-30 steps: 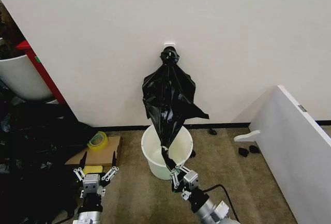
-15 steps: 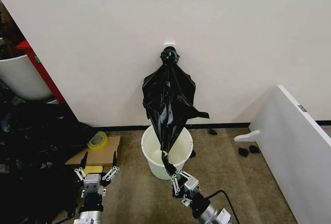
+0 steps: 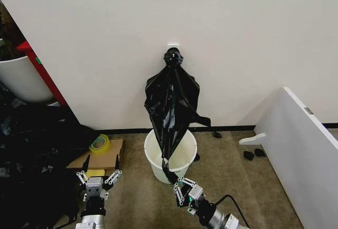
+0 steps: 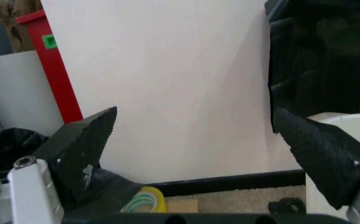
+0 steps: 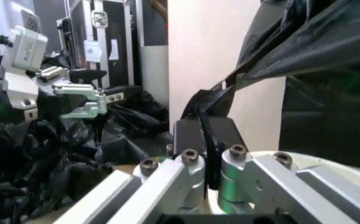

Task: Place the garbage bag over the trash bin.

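A white wall [image 3: 237, 33] fills the upper frame, the garbage bag [image 3: 171, 104] hanging at centre above the trash bin [image 3: 157, 160]. The right gripper [image 3: 182, 186], lower centre, pinches the bag's bottom tip. The left gripper [image 3: 97, 179], lower left, is spread.

A yellow tape roll [image 3: 99, 143] lies on flattened cardboard [image 3: 100, 158] beside a heap of black plastic [image 3: 29, 155]

Silver screw-studded linkages, black ribbed fingers [image 4: 83, 144], black cable [image 3: 224, 193]
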Controlling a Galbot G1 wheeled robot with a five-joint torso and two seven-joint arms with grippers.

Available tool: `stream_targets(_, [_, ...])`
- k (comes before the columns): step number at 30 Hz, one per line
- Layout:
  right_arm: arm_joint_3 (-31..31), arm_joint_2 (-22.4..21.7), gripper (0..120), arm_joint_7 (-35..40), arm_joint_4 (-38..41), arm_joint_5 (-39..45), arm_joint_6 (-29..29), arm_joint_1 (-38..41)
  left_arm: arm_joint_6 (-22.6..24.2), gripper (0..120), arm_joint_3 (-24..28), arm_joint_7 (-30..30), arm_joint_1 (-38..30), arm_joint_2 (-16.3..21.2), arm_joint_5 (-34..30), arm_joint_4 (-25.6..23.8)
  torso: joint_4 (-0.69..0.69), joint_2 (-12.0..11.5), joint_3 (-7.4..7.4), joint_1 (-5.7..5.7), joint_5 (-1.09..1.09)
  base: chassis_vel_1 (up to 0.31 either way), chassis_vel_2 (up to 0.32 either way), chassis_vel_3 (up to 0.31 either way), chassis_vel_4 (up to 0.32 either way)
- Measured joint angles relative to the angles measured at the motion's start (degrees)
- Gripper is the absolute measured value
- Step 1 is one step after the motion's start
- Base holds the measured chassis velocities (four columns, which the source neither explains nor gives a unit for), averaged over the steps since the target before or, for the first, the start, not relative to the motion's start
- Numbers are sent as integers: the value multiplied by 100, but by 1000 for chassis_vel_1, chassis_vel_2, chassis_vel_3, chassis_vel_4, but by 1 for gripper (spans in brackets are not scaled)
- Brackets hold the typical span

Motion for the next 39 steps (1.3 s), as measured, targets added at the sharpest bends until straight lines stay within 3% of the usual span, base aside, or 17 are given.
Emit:
stream_targets(8, [102,-68,0,-520,-120,149,129,41,13,99,-10,4,-48,-8,-57,24,0,0,0,0,0,0,0,0,0])
stream_targets(16, [79,-18,0,-101,-90,167,-13,198,47,99,130,73,-143,124,-112,-136,0,0,0,0,0,0,0,0,0])
stream_targets(20, [84,28,0,279,-144,-205,-81,314,222,99,289,269,-295,473,-423,-429,1,0,0,0,-2,0,0,0,0])
stream_targets(21, [87,39,0,347,-161,-287,-90,336,273,99,322,328,-356,591,-511,-507,1,0,0,0,0,0,0,0,0])
stream_targets(23, [82,122,0,686,-247,-759,-152,460,639,99,554,638,-837,1463,-1216,-930,-1,0,0,0,-2,0,0,0,0])
stream_targets(24, [82,122,0,686,-247,-759,-152,460,639,99,554,638,-837,1463,-1216,-930,-1,0,0,0,-2,0,0,0,0])
stream_targets(28, [127,259,0,870,-326,-1286,-155,593,1119,99,847,795,-1538,2745,-2158,-1312,-1,0,1,0,-1,0,0,0,0])
stream_targets(29, [127,259,0,870,-326,-1286,-155,593,1119,99,847,795,-1538,2745,-2158,-1312,-1,0,1,0,-1,0,0,0,0])
stream_targets(30, [144,307,0,906,-371,-1454,-141,641,1301,99,938,802,-1781,3087,-2475,-1399,-2,0,1,0,-1,0,0,0,0])
stream_targets(33, [149,391,0,936,-465,-1687,-67,716,1697,99,1175,739,-2278,3592,-3114,-1511,2,0,1,0,-1,0,0,0,0])
stream_targets(38, [171,469,0,957,-507,-1815,16,713,2301,99,1677,401,-3090,3902,-3787,-1472,0,0,1,1,-1,0,0,0,0])
stream_targets(39, [191,496,0,957,-512,-1850,52,699,2560,99,1985,217,-3521,3952,-4052,-1405,1,0,1,1,-1,0,0,0,0])
